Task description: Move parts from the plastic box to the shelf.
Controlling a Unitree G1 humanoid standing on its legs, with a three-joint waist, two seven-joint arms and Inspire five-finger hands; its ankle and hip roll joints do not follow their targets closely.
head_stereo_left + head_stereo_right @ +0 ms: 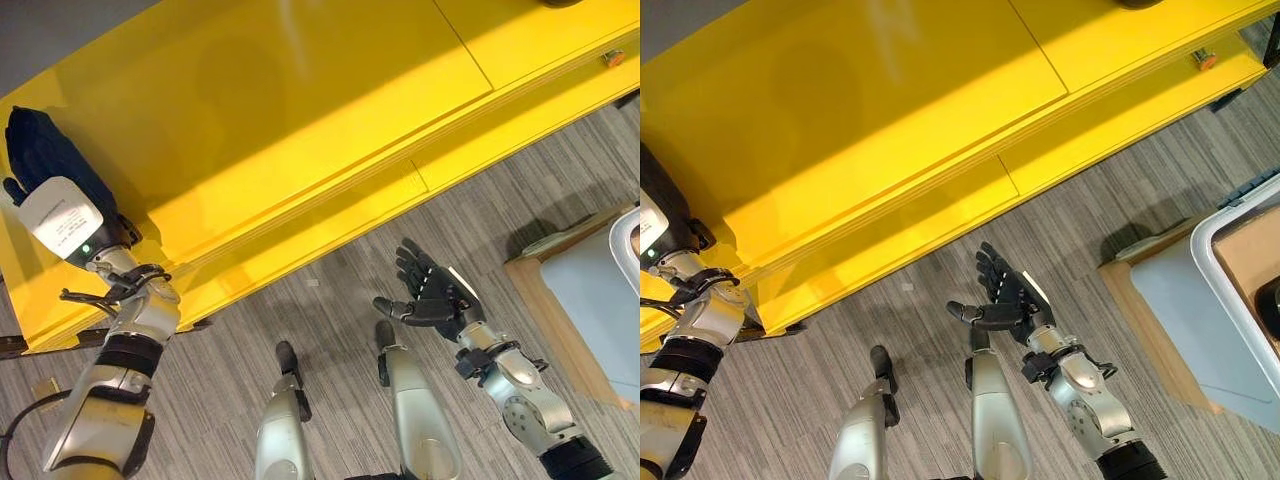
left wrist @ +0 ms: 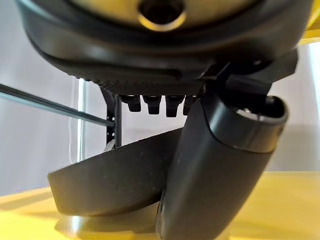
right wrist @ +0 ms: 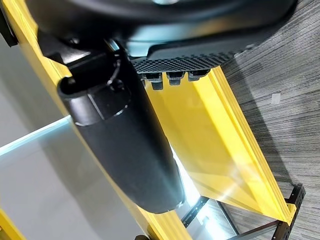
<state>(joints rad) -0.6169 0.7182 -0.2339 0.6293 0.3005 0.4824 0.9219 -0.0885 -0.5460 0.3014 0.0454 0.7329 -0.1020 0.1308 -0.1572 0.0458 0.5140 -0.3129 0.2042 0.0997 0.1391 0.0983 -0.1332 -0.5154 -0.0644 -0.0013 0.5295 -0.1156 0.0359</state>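
1. Left eye view: the yellow shelf (image 1: pixel 300 130) runs slantwise across the upper part of the scene, its broad top surface lit in a bright band, its front edge facing the grey carpeted floor (image 1: pixel 330 270).
2. The left hand (image 1: pixel 50 175) lies over the shelf's top near its left end, seen from the back.
3. In the left wrist view the left hand's thumb (image 2: pixel 215 165) and fingers (image 2: pixel 150 104) are spread open near a dark curved part (image 2: pixel 110 180), which sits just above the yellow surface; a pale piece shows under the part's lower edge, and I cannot tell whether it touches the shelf.
4. The right hand (image 1: pixel 435 290) hangs over the floor in front of the shelf, well apart from its front edge, palm turned inward.
5. Its fingers are spread and nearly straight, the thumb (image 3: pixel 125 145) standing out to the side, and they hold nothing; the right wrist view shows the shelf's yellow edge and the floor past them.
6. The plastic box (image 1: pixel 1240 240), white-rimmed, stands at the right edge of the scene on a pale wooden board (image 1: pixel 1150 320) that lies on the floor; a brown surface and a dark item show inside the box, too cut off to tell what they are.
7. A small orange object (image 1: pixel 613 58) sits on the shelf's front ledge near its far right end.
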